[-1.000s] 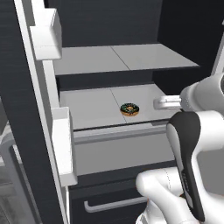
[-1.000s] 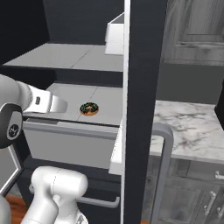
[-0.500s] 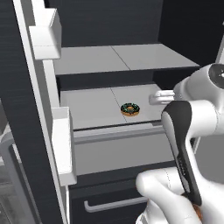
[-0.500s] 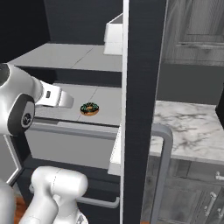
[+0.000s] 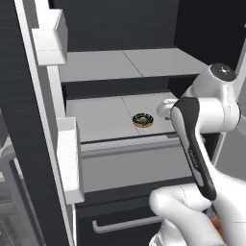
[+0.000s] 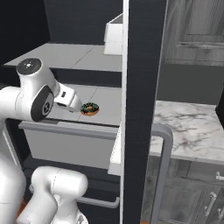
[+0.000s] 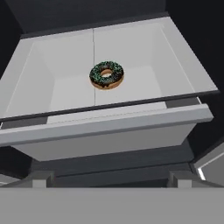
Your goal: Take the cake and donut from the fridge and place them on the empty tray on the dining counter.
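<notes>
The donut (image 7: pixel 106 75), a ring with dark frosting, coloured sprinkles and a tan base, lies on the light grey lower shelf (image 7: pixel 65 94) of the open fridge (image 5: pixel 120 65). It also shows as the donut (image 5: pixel 142 120) in the left base view and the donut (image 6: pixel 89 108) in the right base view. My gripper (image 7: pixel 110 178) is open, its tips wide apart, in front of the shelf's edge and pointing at the donut from a short way off. In the right base view my gripper (image 6: pixel 77 106) sits just left of the donut, apart from it. The cake, the tray and the dining counter are out of view.
An upper shelf (image 5: pixel 125 65) hangs over the donut's shelf. A grey drawer front (image 5: pixel 134 163) juts out below it. The open door with white bins (image 5: pixel 67 158) stands at the left. The other door's edge (image 6: pixel 142 109) and a marble-topped cabinet counter (image 6: pixel 192 129) are at the right.
The arm has swung in and the hand has moved along the shelf toward the donut. The jaws stay open. The donut has not moved.
</notes>
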{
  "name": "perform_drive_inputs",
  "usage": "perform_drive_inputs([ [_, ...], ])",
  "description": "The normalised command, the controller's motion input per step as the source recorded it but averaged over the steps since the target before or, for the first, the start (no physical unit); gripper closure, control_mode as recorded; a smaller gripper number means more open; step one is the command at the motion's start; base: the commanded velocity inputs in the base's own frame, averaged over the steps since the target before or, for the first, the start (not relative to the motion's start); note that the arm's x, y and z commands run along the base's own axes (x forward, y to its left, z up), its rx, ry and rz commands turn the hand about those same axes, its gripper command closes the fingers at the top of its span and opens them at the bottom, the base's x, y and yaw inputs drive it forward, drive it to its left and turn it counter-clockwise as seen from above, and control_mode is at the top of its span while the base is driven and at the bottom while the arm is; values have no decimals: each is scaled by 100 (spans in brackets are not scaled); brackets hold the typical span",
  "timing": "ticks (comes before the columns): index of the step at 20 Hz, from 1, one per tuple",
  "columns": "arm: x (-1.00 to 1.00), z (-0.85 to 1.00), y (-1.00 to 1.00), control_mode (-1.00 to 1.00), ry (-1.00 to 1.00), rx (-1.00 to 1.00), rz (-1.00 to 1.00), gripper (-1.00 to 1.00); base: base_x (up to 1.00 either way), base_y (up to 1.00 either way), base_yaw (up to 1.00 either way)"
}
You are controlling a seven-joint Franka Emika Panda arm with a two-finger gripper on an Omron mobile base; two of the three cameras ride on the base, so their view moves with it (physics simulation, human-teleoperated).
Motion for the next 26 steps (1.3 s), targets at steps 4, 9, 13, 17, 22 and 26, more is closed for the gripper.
perform_drive_inputs([
  [4, 30, -49, -3, -100, 0, -1, 0, -100, 0, 0, 0],
  [9, 57, -31, -20, -100, 0, 0, 2, -100, 0, 0, 0],
  [13, 65, -21, -26, -100, -2, 0, 4, -100, 0, 0, 0],
  [17, 74, -26, -9, -100, 0, 0, 2, -100, 0, 0, 0],
  [22, 76, -29, 0, -100, 0, 0, 1, -100, 0, 0, 0],
  [26, 67, -34, 0, -100, 0, 0, 0, -100, 0, 0, 0],
])
